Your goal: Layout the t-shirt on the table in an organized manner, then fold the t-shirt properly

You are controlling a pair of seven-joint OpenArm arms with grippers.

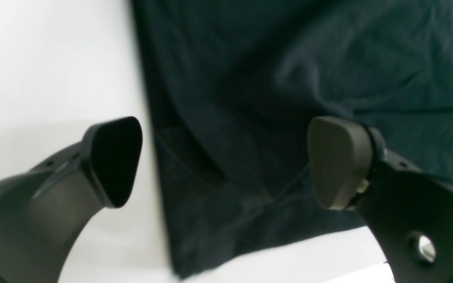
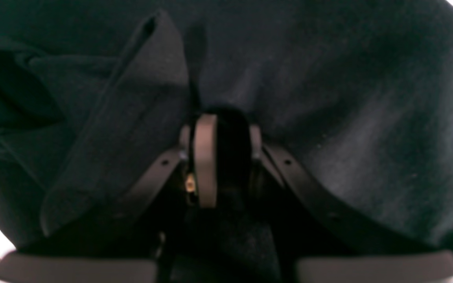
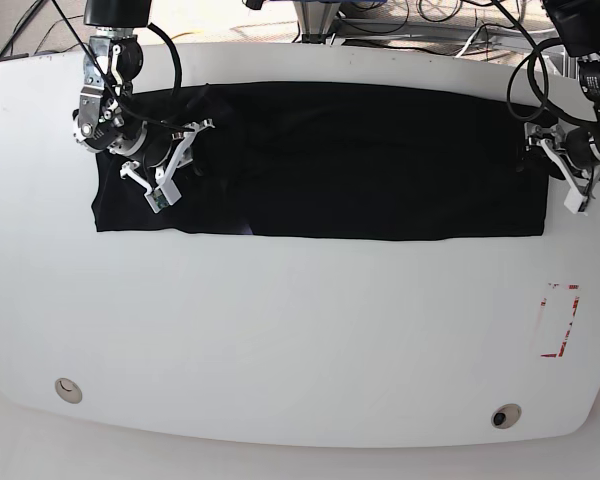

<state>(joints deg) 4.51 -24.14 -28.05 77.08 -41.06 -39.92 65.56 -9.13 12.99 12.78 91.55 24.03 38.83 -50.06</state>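
The black t-shirt [image 3: 320, 160] lies spread as a long flat band across the far half of the white table [image 3: 300, 330]. My right gripper [image 3: 190, 135] is at the shirt's left end in the base view. In the right wrist view the right gripper [image 2: 228, 151] is nearly shut above the t-shirt [image 2: 348, 118], holding nothing. My left gripper [image 3: 533, 143] is at the shirt's right end. It stands open [image 1: 226, 163] across the t-shirt's [image 1: 289, 78] side edge, one finger over bare table [image 1: 53, 59], the other over cloth.
A red dashed rectangle [image 3: 560, 320] is marked near the table's right edge. Two small round holes [image 3: 68, 389] [image 3: 505, 414] sit near the front edge. Cables and equipment lie beyond the far edge.
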